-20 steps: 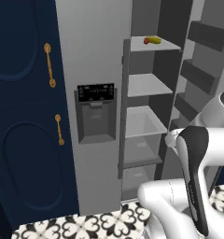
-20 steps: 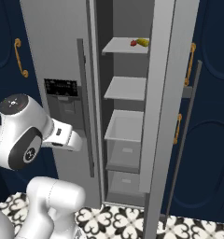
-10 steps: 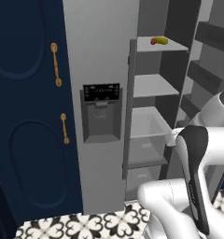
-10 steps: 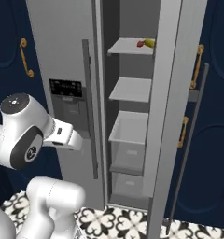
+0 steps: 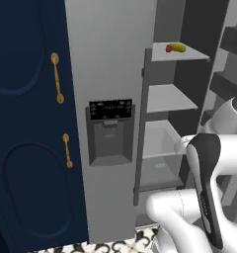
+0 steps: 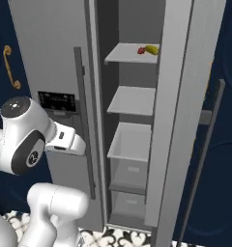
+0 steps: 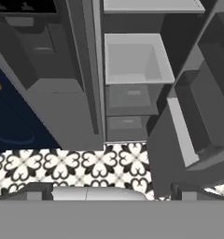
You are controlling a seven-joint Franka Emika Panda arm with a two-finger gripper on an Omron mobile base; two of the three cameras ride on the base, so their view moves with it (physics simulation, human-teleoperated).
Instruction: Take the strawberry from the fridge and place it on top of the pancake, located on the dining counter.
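Strawberry [image 5: 169, 48] on fridge [image 5: 110, 74] shelf; no legible labels.

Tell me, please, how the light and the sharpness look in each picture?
Left base view: even flat light, sharp; the strawberry is small yet clear on the top shelf. Right base view: likewise even, the fridge door without glare. Hand view: dimmer, the fridge interior grey and shaded, the patterned floor crisp.

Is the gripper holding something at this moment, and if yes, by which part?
Nothing is held. The gripper is open and empty, low before the fridge; the strawberry lies on the top shelf.
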